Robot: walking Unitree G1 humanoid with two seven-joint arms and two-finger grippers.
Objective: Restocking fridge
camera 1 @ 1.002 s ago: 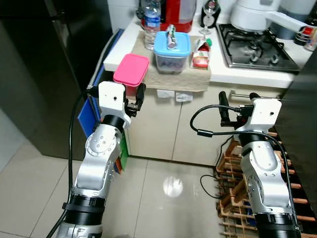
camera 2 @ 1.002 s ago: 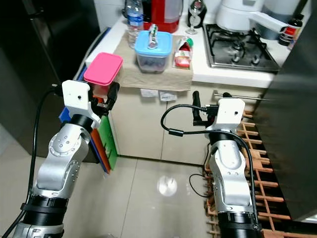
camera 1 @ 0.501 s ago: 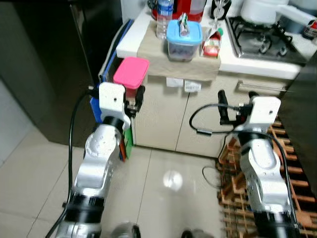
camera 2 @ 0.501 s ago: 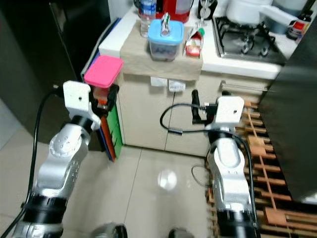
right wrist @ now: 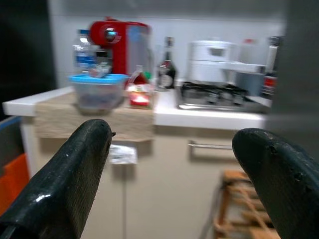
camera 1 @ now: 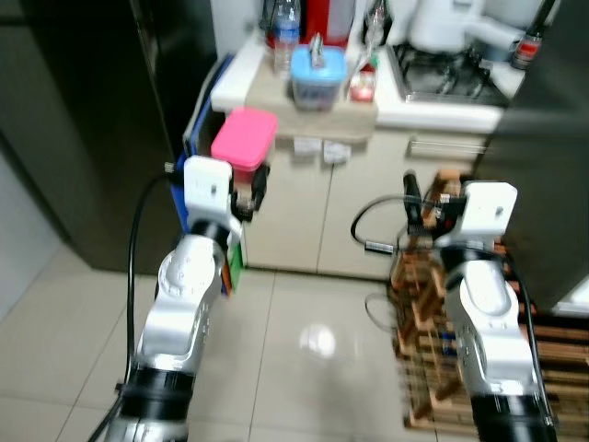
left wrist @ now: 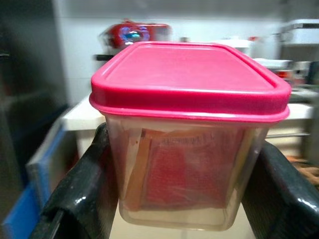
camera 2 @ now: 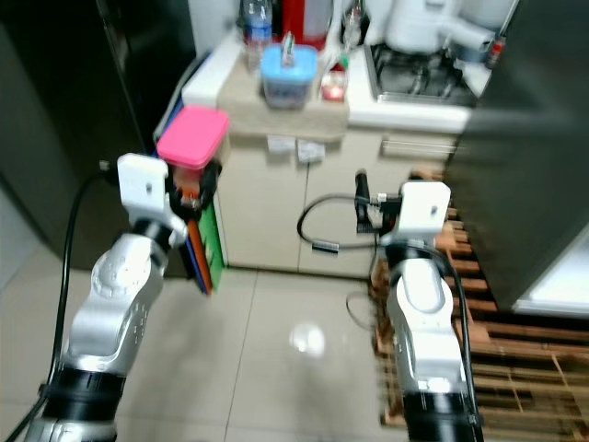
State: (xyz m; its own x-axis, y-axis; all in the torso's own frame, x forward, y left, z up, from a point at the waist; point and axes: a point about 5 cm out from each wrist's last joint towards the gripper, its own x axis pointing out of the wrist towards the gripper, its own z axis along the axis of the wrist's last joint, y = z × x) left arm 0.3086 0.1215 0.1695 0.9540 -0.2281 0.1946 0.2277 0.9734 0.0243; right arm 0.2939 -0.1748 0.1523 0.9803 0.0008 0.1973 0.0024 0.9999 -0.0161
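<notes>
One pink-lidded container (left wrist: 189, 129), upright, clenched between left gripper (camera 1: 247, 189) fingers (left wrist: 82, 199), carried at chest height off counter (camera 1: 276, 87) corner. Right gripper (right wrist: 169, 184) spread wide, grasping nothing. Dark fridge (camera 1: 83, 120) to the left, nearer the loaded arm.

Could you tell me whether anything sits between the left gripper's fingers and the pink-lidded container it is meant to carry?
Nothing visible does. The left gripper is shut on the pink-lidded container, with a black finger pressed against each side wall, no gap showing. The right gripper is open and empty, facing the counter.
</notes>
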